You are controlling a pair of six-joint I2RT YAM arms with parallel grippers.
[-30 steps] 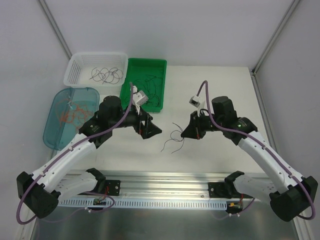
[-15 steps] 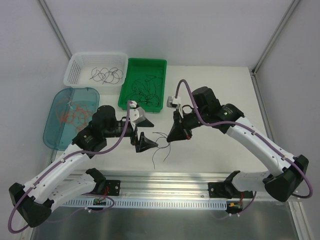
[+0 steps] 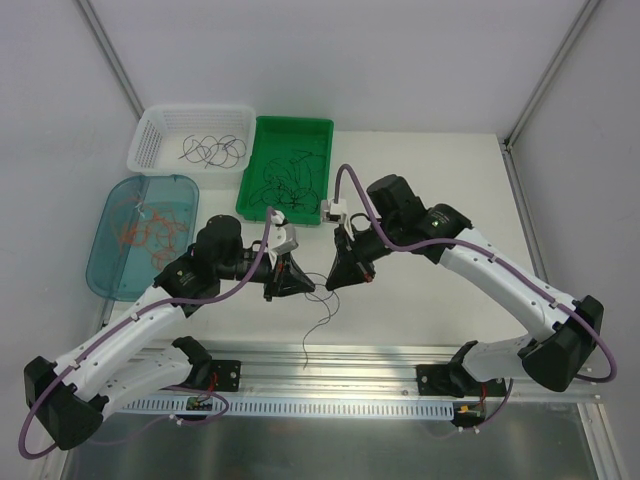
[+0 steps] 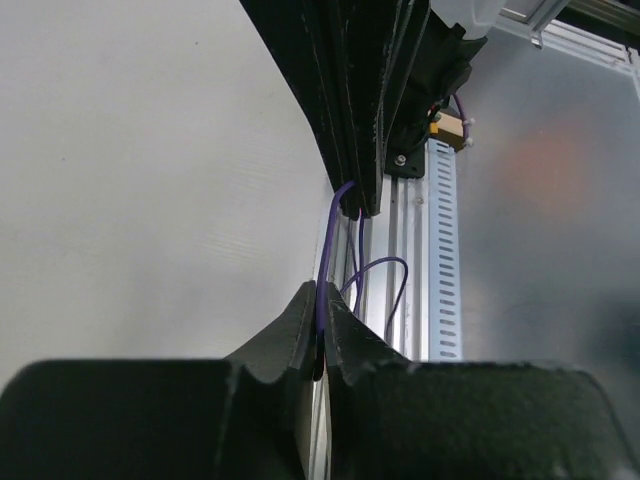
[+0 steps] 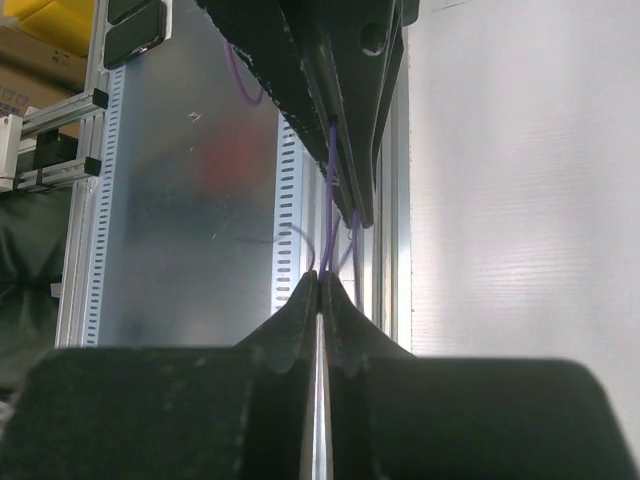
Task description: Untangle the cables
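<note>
A small tangle of thin dark purple cables [image 3: 317,279] hangs between my two grippers above the middle of the table, and one loose strand [image 3: 322,318] trails down toward the front rail. My left gripper [image 3: 300,285] is shut on a purple cable [image 4: 329,240], which runs straight up from its fingertips [image 4: 303,310] to the other gripper. My right gripper [image 3: 334,282] faces it a few centimetres away. It is shut on a purple cable [image 5: 329,205] pinched at its own tips [image 5: 320,282]. A second purple loop [image 4: 385,275] curls beside the left jaws.
A white basket [image 3: 150,122] at the back left holds black wires [image 3: 212,150]. Beside it a green tray [image 3: 296,124] holds dark wires. A blue translucent tray [image 3: 100,265] at the left holds red-orange wires [image 3: 145,225]. The slotted aluminium rail [image 3: 330,405] runs along the near edge.
Both grippers have come together over the table's middle. The left gripper, open before, has shut on a purple cable. The tangle is now lifted between them, with one strand hanging.
</note>
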